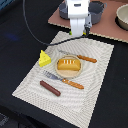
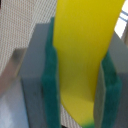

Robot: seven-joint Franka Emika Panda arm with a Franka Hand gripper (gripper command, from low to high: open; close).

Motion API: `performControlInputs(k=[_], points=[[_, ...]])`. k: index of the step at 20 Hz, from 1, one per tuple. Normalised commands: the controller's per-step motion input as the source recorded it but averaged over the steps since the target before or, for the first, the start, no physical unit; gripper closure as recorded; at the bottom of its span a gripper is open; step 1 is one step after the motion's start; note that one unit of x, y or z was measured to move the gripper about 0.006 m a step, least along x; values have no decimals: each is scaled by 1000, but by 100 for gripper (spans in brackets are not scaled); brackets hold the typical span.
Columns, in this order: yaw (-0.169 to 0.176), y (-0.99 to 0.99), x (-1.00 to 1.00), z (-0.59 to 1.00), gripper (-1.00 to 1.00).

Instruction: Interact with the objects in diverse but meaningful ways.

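My gripper (image 1: 78,32) is shut on the yellow banana (image 2: 85,50), held above the far edge of the striped placemat (image 1: 97,80). In the wrist view the gripper (image 2: 82,87) has green pads (image 2: 52,75) pressed on both sides of the banana, whose green tip points away from the camera. In the exterior view the banana is almost wholly hidden by the gripper. The orange-brown bun with white stripes (image 1: 68,64) sits on a small round plate (image 1: 59,73) at the mat's middle. The yellow cheese wedge (image 1: 45,59) lies at the exterior view's left of it. The reddish-brown sausage (image 1: 50,88) lies near the mat's front.
An orange-handled knife (image 1: 80,57) lies behind the plate and an orange-handled fork (image 1: 64,80) in front of it. A brown board (image 1: 107,27) at the back carries a grey pot (image 1: 96,10) and a bowl (image 1: 122,18). A black cable (image 1: 30,27) hangs at the left.
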Motion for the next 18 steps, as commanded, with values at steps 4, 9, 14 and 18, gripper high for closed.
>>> performControlInputs(k=[4,9,14,18], points=[[56,199,-56,-449,100],[44,259,-6,-238,-100],[50,255,0,-112,-100],[42,240,71,-12,-100]])
